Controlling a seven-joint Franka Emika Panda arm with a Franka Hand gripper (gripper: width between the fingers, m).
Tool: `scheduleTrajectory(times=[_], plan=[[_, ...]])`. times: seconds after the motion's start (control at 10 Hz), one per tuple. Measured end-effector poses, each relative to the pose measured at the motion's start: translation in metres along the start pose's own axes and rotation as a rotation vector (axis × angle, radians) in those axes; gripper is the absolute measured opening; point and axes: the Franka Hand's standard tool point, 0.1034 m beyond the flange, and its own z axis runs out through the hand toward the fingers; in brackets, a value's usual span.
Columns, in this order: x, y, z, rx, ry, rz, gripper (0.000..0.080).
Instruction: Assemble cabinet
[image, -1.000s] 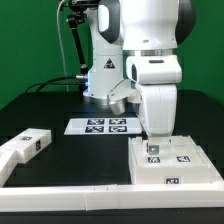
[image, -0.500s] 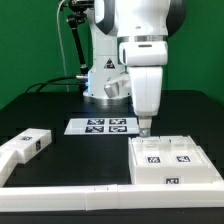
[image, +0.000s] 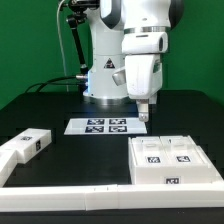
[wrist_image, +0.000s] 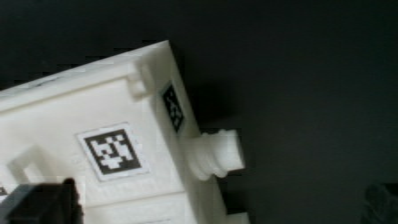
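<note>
The white cabinet shell (image: 172, 160) lies on the black table at the exterior view's right, with marker tags on its top and front. My gripper (image: 143, 116) hangs above its far left corner, clear of it, open and empty. In the wrist view the cabinet (wrist_image: 98, 130) fills the left part, with a tag on top, a tag on its side and a small round knob (wrist_image: 222, 150) sticking out. One dark finger (wrist_image: 39, 200) shows over the cabinet; the gripper (wrist_image: 205, 205) holds nothing. A small white tagged block (image: 22, 147) lies at the exterior view's left.
The marker board (image: 103, 126) lies flat in front of the robot base (image: 105, 80). A long low white rail (image: 70, 196) runs along the front edge and up the left side.
My gripper has risen from the cabinet's top and moved back. The cabinet has stayed in place.
</note>
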Motion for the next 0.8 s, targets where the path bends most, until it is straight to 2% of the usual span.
scheduleTrajectory(times=[0.3,0.4,0.6,0.7,0.8], plan=[[0.000,-0.002,0.001,-0.002,0.004,0.085,0.0797],[0.000,-0.011,0.003,-0.013,0.025,0.275,0.0797],[0.007,-0.023,0.007,-0.010,0.033,0.543,0.0797],[0.015,-0.027,0.008,-0.003,0.035,0.667,0.0797],[0.013,-0.028,0.011,0.007,0.035,0.721,0.0797]])
